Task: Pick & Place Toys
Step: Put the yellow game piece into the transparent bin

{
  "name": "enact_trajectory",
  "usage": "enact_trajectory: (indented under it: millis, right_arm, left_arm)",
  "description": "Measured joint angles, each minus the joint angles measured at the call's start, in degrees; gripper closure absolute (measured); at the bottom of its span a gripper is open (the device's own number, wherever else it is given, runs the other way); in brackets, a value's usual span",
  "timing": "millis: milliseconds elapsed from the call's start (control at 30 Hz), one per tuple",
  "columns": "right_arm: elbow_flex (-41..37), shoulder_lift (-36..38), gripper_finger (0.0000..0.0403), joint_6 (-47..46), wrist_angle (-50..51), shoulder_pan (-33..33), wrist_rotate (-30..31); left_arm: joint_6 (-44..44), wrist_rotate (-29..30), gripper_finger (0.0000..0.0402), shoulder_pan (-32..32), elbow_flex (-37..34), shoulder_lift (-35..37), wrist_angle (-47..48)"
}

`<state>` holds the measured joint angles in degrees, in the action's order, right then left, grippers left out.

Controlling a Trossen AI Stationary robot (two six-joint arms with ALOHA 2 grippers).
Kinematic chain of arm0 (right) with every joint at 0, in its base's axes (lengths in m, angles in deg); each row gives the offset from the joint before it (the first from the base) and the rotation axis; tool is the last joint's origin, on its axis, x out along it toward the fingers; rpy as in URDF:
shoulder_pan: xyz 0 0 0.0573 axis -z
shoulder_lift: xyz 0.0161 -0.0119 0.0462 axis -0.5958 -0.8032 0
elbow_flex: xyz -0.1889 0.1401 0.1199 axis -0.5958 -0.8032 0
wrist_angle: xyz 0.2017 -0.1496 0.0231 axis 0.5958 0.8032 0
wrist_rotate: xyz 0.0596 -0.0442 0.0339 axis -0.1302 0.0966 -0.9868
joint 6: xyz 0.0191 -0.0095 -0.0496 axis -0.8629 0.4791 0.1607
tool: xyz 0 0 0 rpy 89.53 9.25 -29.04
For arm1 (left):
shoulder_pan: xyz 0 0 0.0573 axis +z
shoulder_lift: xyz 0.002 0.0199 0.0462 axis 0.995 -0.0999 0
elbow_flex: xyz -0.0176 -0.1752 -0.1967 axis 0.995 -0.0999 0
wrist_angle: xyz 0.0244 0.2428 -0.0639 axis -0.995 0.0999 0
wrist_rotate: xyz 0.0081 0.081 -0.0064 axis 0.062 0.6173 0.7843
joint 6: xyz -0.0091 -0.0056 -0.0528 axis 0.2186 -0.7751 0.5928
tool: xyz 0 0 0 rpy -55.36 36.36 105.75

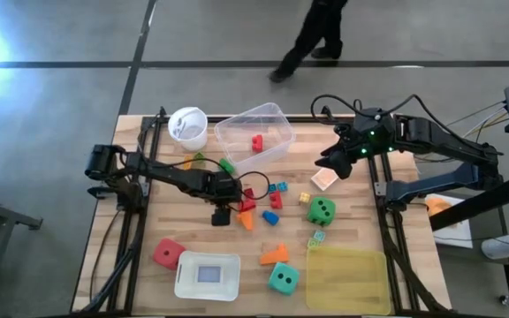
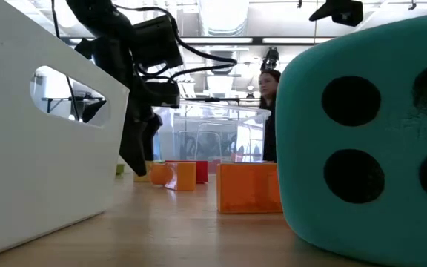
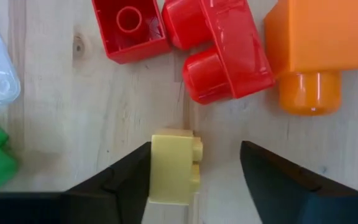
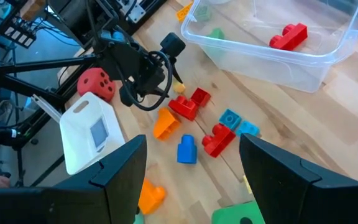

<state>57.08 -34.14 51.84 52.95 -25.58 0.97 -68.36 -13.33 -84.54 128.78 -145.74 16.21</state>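
Two arms are in my view from above. My left gripper [image 3: 194, 171] is low over the middle of the table [image 1: 193, 231]; its jaws stand part open around a small yellow block [image 3: 174, 165], one finger touching the block's side, the other apart from it, and I see no lift. Just beyond lie two red blocks [image 3: 219, 46] and an orange block [image 3: 312, 53]. My right gripper [image 4: 191, 165] hovers above the table's right side, near the clear tub [image 1: 256, 132], jaws part open and holding nothing. One red block [image 4: 288, 35] lies inside the tub. Green die [image 1: 322, 210], teal die [image 1: 282, 278] and red die [image 1: 166, 253] rest on the table, well apart.
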Motion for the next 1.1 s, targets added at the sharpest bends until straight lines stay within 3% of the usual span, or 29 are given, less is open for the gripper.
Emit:
enact_trajectory:
  millis: [367, 767, 1100]
  right_arm:
    - [0.0, 0.0, 0.0153, 0.0, 0.0, 0.0, 0.0]
    - [0.0, 0.0, 0.0153, 0.0, 0.0, 0.0, 0.0]
    - [0.0, 0.0, 0.0153, 0.0, -0.1, 0.0, 0.0]
  left_arm:
    - [-0.1, 0.0, 0.0314, 0.0, 0.0, 0.1, -0.2]
    - [1.8, -0.6, 0.0313, 0.0, 2.0, 1.0, 2.2]
    - [3.9, -2.2, 0.0313, -0.7, 7.0, 9.2, 9.7]
